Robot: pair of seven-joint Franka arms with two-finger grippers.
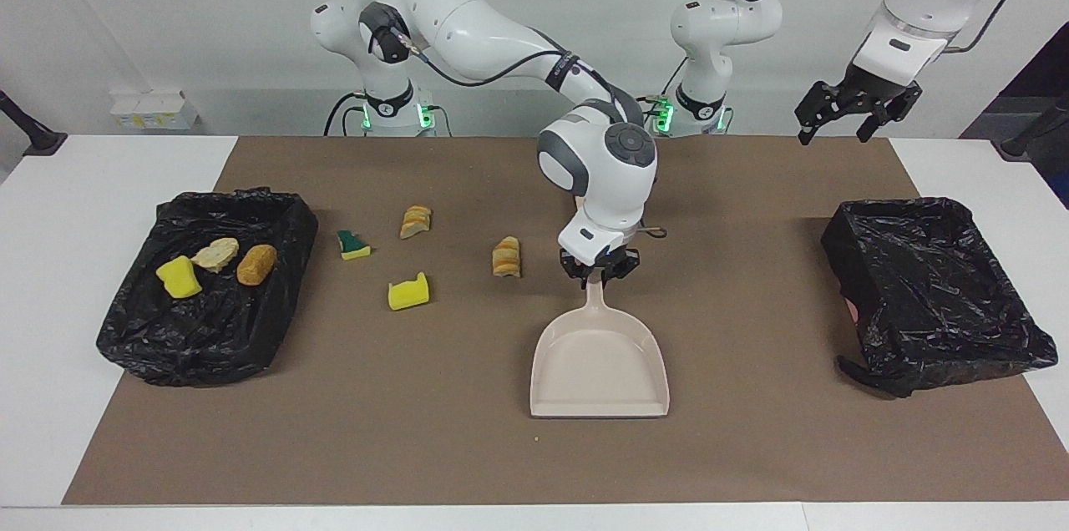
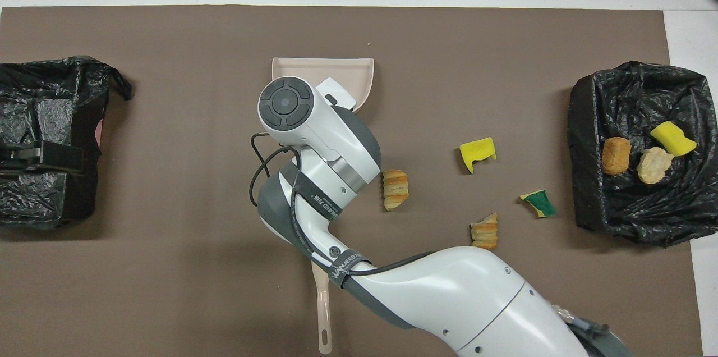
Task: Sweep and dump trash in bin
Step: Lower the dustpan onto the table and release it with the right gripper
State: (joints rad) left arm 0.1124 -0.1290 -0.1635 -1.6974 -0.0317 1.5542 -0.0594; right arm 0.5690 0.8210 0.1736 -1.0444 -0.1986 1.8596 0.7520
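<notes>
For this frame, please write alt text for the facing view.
The right gripper clamps the handle of a beige plastic dustpan on the brown mat. Four scraps lie loose beside it; the left gripper waits, open, above a black-lined bin.

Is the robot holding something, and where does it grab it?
Yes. The right tool is shut on the dustpan, gripping its handle where it joins the pan. The left tool is open, holding nothing.
</notes>
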